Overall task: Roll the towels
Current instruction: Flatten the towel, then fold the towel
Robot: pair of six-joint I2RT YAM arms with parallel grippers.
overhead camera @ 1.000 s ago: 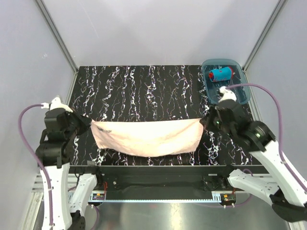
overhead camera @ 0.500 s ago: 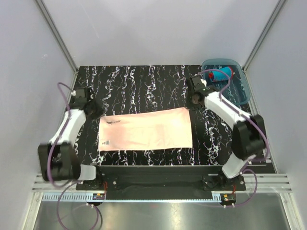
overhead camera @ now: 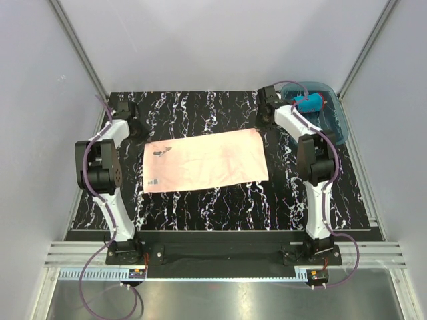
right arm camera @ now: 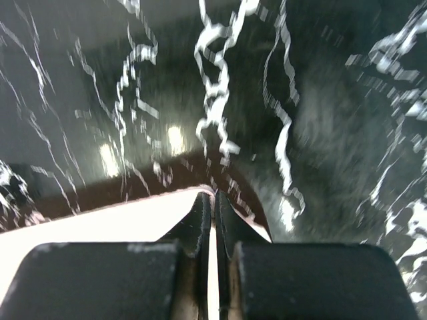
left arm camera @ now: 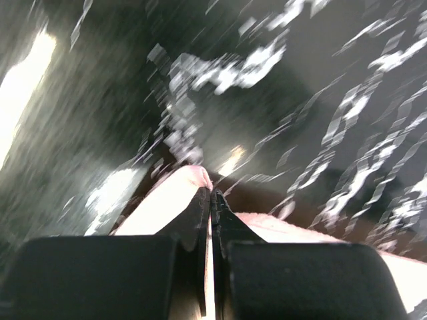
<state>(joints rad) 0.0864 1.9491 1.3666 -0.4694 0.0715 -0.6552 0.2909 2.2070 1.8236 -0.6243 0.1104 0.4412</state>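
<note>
- My left claw [left arm camera: 211, 195] and right claw [right arm camera: 213, 197] are both pressed shut, and as far as I can tell they each hold a far corner of the peach towel.
- The peach towel [overhead camera: 203, 160] lies in the middle of the table [overhead camera: 200, 113], its far edge held up by both claws.
- I judge it light and limp; it is best pinched at the two corners of one long side.
- Its long axis runs left to right, with the right end slightly farther away.
- The blue towel [overhead camera: 307, 103] sits rolled in the tray [overhead camera: 333, 130].
</note>
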